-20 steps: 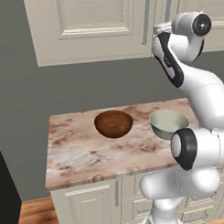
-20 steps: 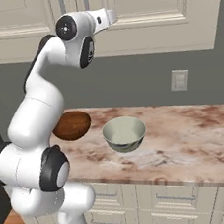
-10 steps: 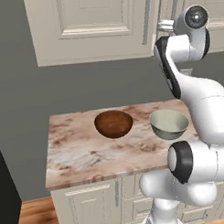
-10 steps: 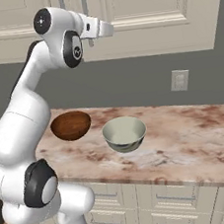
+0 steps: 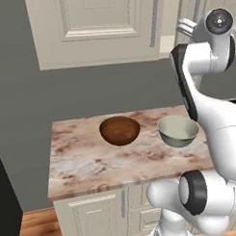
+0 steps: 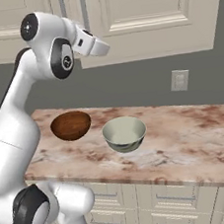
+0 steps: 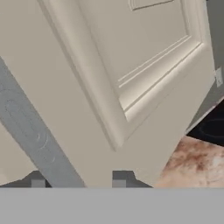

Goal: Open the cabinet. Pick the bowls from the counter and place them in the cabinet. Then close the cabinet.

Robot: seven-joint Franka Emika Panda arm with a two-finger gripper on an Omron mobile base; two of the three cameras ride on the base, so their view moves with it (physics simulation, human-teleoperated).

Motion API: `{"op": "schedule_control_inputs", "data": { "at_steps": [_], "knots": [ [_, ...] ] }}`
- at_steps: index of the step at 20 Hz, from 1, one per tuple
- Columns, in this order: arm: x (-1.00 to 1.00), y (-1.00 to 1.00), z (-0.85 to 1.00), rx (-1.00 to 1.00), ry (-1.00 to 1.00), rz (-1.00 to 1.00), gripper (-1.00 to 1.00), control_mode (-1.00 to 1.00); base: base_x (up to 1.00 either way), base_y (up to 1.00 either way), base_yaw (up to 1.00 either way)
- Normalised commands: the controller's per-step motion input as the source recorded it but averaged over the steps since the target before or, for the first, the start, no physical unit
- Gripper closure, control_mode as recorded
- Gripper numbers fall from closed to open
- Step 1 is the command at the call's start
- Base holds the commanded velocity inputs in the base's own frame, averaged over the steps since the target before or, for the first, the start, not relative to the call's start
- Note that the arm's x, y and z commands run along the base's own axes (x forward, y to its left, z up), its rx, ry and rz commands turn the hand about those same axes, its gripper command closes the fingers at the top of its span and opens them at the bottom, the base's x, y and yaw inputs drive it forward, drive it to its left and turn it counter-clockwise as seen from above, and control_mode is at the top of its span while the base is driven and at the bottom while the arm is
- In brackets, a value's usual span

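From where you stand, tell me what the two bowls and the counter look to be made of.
The brown bowl looks like polished wood: reddish-brown with a glossy sheen. The pale bowl seems glazed ceramic: smooth grey-green, faint dark marks outside. The counter looks like polished marble or similar stone: pinkish-brown and white veining, thick edge. All rendered, so only appearances.

Hand (image 7: 78, 181) nearer the cabinet (image 7: 144, 83) handle (image 7: 33, 135)

Arm raised, tool (image 6: 101, 48) up at partly open cabinet (image 6: 142, 16) door. Brown bowl (image 6: 71, 125) & grey-green bowl (image 6: 124, 134) near each other on counter (image 6: 197, 138).
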Motion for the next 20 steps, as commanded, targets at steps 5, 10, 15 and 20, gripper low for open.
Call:
{"op": "schedule_control_inputs", "data": {
  "at_steps": [5,10,15,20],
  "knots": [
    [-0.57,-1.0,-0.04,0.4,-0.02,-0.06,1.0,-1.0,0.0,0.0,0.0],
    [-0.55,-1.0,-0.02,0.41,-0.07,0.0,1.0,-1.0,0.0,0.0,0.0],
    [-0.67,-1.0,-0.13,0.42,-0.24,0.0,1.0,-1.0,0.0,0.0,0.0],
    [-0.57,-1.0,-0.13,0.39,-0.29,0.01,1.0,-1.0,0.0,0.0,0.0]
  ]
}}
